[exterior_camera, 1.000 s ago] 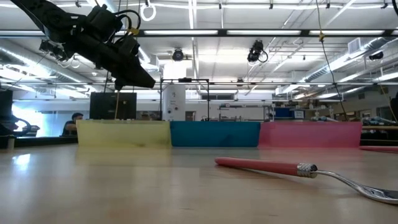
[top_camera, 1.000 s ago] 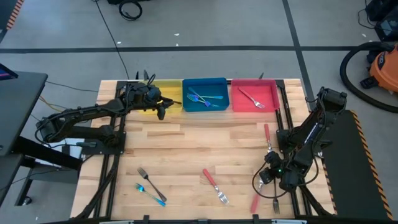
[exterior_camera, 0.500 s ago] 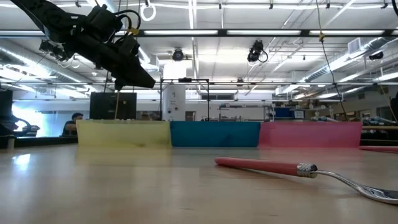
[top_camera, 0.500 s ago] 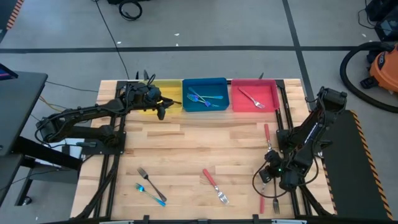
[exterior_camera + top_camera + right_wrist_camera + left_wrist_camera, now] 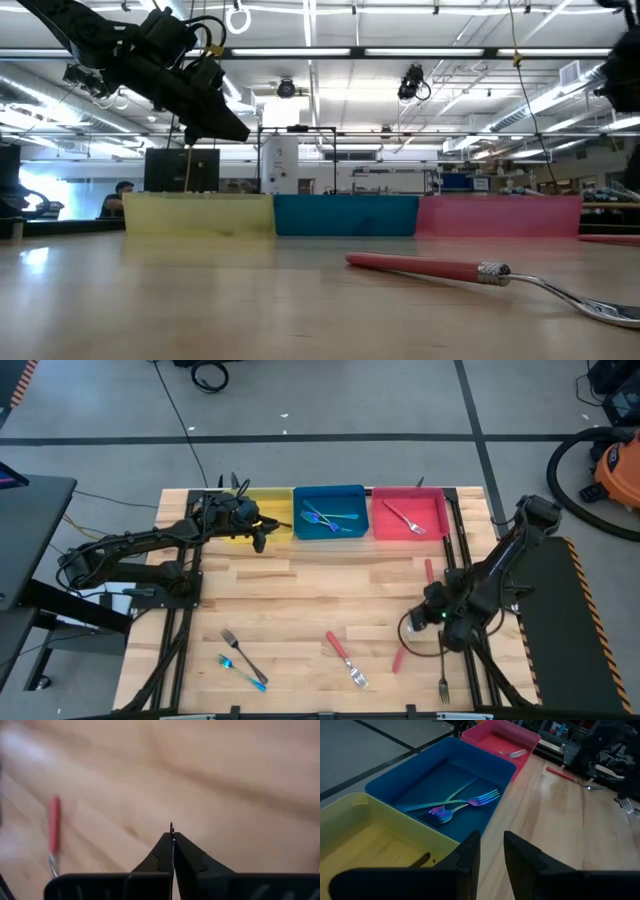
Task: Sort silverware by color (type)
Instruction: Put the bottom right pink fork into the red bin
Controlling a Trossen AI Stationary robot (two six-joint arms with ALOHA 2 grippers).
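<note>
Shut the right gripper (image 5: 172, 837) and swung it left from the near-right edge, dragging or lifting (cannot tell which) the red-handled fork (image 5: 397, 658) along, presumably toward the far red bin (image 5: 408, 491); kept the left gripper (image 5: 491, 838) parted over the yellow bin (image 5: 350, 815).

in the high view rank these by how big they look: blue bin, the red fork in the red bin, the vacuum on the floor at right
1. Vacuum, though cut off by the picture's edge.
2. Blue bin.
3. Red fork in the red bin, clearly smallest.
</note>
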